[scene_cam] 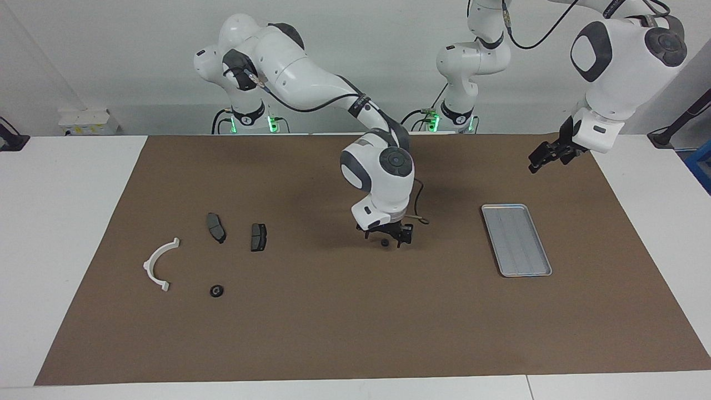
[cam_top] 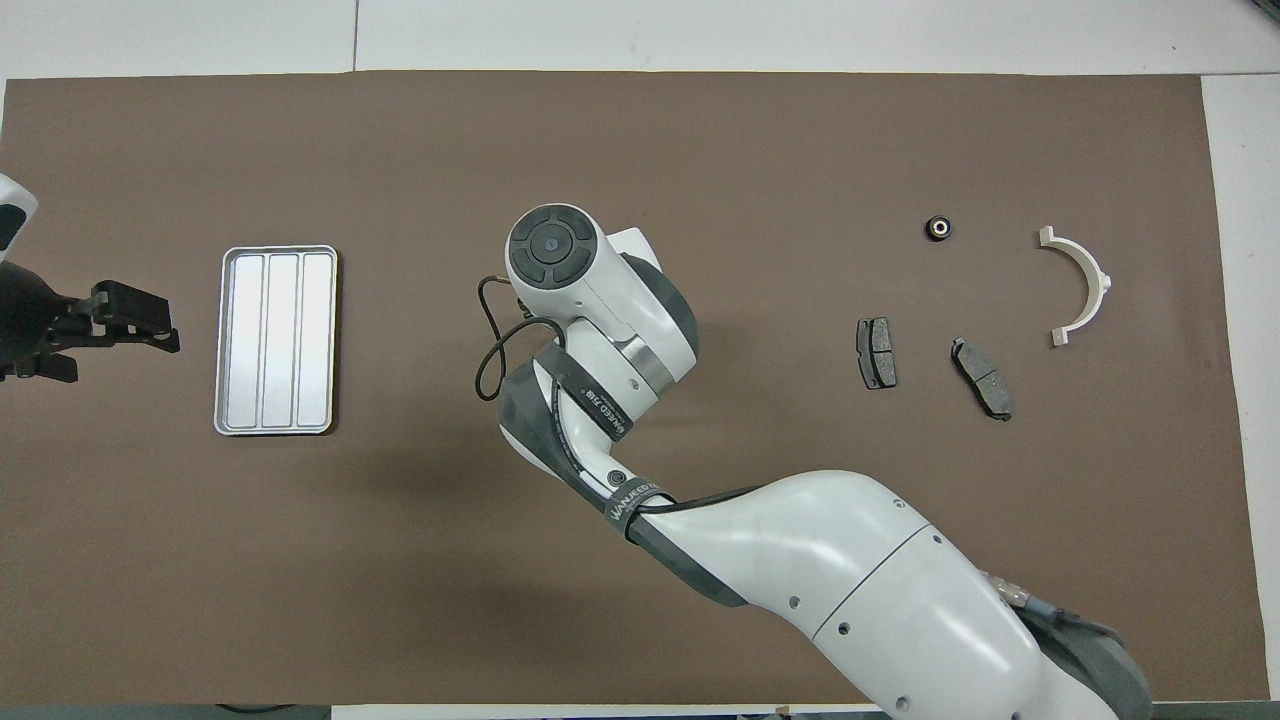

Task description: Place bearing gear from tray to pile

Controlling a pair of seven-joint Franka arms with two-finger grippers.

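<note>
1 tray [scene_cam: 516, 240], lengthwise toward robots

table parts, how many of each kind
Bearing gears: 2, one in the pile, one under the right gripper
Brake pads: 2
White arc: 1
Tray: 1
Total: 6

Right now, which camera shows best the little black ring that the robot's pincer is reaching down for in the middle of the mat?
The facing view. There the little black ring shows on the mat between the fingers of the right pincer. In the overhead view the right arm covers it completely, so the ring cannot be seen there at all.
</note>
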